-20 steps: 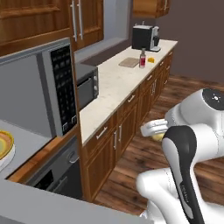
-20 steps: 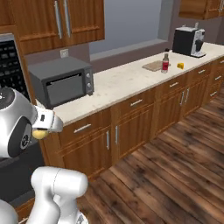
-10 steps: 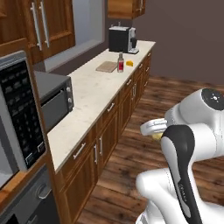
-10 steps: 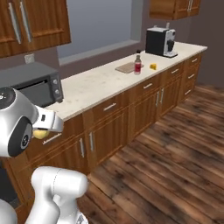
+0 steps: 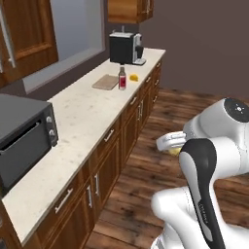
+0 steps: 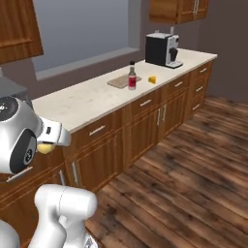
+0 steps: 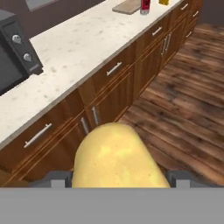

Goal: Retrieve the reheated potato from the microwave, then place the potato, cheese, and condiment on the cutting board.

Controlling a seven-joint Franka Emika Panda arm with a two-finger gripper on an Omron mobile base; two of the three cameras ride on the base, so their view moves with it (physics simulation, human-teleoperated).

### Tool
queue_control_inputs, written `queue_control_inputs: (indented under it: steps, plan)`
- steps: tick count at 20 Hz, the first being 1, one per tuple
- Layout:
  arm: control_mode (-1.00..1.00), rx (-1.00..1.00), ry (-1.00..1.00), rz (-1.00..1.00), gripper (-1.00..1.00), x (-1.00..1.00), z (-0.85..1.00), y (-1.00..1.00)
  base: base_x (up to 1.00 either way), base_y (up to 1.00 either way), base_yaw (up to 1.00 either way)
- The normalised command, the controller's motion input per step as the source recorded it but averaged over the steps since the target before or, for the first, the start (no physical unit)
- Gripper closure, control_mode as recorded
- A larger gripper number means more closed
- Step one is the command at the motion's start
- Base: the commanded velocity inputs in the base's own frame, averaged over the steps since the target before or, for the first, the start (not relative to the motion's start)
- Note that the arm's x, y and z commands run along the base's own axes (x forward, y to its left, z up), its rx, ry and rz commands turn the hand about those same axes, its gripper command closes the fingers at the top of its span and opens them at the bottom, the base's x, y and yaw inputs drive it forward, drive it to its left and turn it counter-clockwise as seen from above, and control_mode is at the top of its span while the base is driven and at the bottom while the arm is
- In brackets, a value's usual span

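Gripper [image 7: 114, 186] is clamped on the potato [image 7: 114, 153]; in hand view the potato sits between the two tips, its long axis running away from the cam toward the cabinets. In left base view the potato [image 5: 174, 151] shows as a yellow bit under the white hand, held out over the floor, well apart from the counter.

Key relation: the board [image 5: 106, 81] lies far ahead along the counter [image 5: 82, 112], toward its far end, to the left of the hand's heading. Bottle [image 5: 122, 78] stands upright just beside the board's right edge; whether touching or on it, cannot tell. Cheese [image 5: 134, 77] lies on the counter just past the bottle, off the board. Same layout in right base view: board [image 6: 120, 81], bottle [image 6: 131, 76], cheese [image 6: 152, 79].

Judgement: potato retrieved; carry step in hand. Next move needs closing on the far end, then a reach left over the counter edge.

Surface and room: pale speckled counter, wood cabinets below, plank floor [image 6: 184, 174]. Coffee machine [image 5: 125, 47] at far end, toaster oven [image 5: 22, 138] at near end.
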Motion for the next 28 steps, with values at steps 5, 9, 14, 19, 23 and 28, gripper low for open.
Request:
queue_control_inputs:
  steps: [5, 9, 14, 19, 23, 28]
  plan:
    - [1.00, 0.00, 0.00, 0.00, 1.00, 0.00, 0.00, 0.00, 0.76, -0.31, 0.00]
    - [1.00, 0.00, 0.00, 0.00, 1.00, 0.00, 0.00, 0.00, 0.76, -0.31, 0.00]
    - [1.00, 0.00, 0.00, 0.00, 1.00, 0.00, 0.00, 0.00, 0.76, -0.27, 0.00]
    - [1.00, 0.00, 0.00, 0.00, 1.00, 0.00, 0.00, 0.00, 0.78, -0.26, 0.00]
    - [1.00, 0.00, 0.00, 0.00, 1.00, 0.00, 0.00, 0.00, 0.81, -0.24, 0.00]
    - [1.00, 0.00, 0.00, 0.00, 1.00, 0.00, 0.00, 0.00, 0.81, -0.23, 0.02]
